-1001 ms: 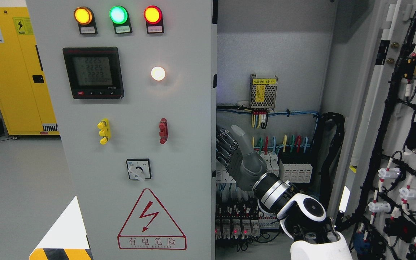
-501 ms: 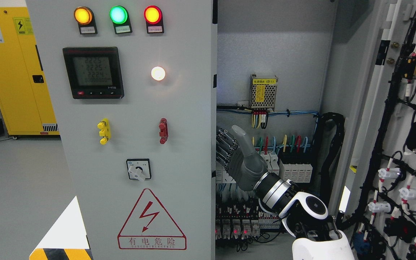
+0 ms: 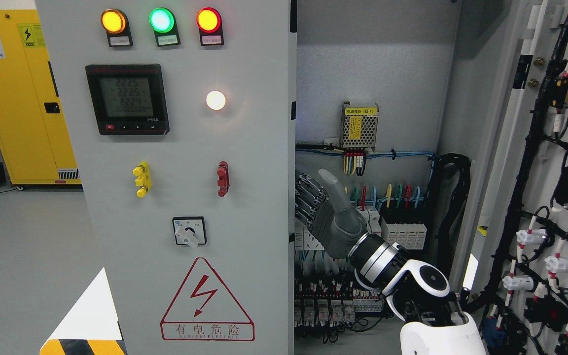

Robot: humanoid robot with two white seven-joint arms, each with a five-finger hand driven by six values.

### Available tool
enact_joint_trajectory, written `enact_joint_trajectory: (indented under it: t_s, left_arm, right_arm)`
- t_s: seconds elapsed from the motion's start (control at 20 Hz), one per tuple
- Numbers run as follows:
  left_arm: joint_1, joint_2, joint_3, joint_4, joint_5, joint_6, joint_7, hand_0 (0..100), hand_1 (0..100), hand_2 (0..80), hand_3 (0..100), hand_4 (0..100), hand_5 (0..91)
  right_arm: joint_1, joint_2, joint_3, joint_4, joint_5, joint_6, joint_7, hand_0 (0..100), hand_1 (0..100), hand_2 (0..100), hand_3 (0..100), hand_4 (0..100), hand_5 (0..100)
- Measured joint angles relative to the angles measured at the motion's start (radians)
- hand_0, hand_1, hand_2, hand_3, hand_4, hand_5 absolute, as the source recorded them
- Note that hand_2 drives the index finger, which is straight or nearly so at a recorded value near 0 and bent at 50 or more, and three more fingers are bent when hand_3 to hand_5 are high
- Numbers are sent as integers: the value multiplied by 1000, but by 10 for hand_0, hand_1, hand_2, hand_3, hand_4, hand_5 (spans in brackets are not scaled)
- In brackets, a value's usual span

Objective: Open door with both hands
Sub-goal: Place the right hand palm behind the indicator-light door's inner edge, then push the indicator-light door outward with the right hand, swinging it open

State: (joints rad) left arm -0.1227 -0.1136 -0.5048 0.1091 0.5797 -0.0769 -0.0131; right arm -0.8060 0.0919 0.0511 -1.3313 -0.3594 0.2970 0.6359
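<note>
The left door (image 3: 185, 177), carrying lamps, a meter (image 3: 127, 98) and a rotary switch (image 3: 189, 231), fills the left and centre of the frame and stands closed or nearly so. The right door (image 3: 550, 187) is swung open at the right edge, its inner wiring exposed. The right hand (image 3: 326, 209) sits at centre frame, inside the opening, just beside the left door's free edge; its fingers (image 3: 307, 197) are extended and held together toward that edge, thumb raised apart, gripping nothing that can be confirmed. Contact with the edge cannot be confirmed. The left hand is not in view.

Risks, in my judgement: the hand works close to the breakers (image 3: 402, 231) and coloured wires (image 3: 392, 195), so a drifting pull could snag them. Extended fingers may slip off the edge.
</note>
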Motion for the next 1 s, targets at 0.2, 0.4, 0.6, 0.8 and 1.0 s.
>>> enact_joint_trajectory:
  t_s: [0.2, 0.4, 0.6, 0.8, 1.0]
  left_arm:
    - [0, 0, 1, 0, 0, 0, 0, 0, 0, 0, 17, 0, 0]
    - [0, 0, 1, 0, 0, 1, 0, 0, 0, 0, 17, 0, 0]
    - [0, 0, 1, 0, 0, 3, 0, 0, 0, 0, 17, 0, 0]
    - [0, 0, 1, 0, 0, 4, 0, 0, 0, 0, 14, 0, 0]
    - [0, 0, 1, 0, 1, 3, 0, 0, 0, 0, 11, 0, 0]
  right_arm:
    - [-2, 0, -2, 4, 0, 0, 22, 214, 67, 0, 0, 0, 0]
    - [-6, 0, -5, 9, 0, 2, 33, 214, 66, 0, 0, 0, 0]
    - [-12, 0, -7, 17, -1, 3, 50, 214, 66, 0, 0, 0, 0]
    - [-15, 0, -8, 22, -2, 3, 81, 214, 67, 0, 0, 0, 0]
    - [-17, 1, -8, 26, -3, 3, 108, 214, 66, 0, 0, 0, 0]
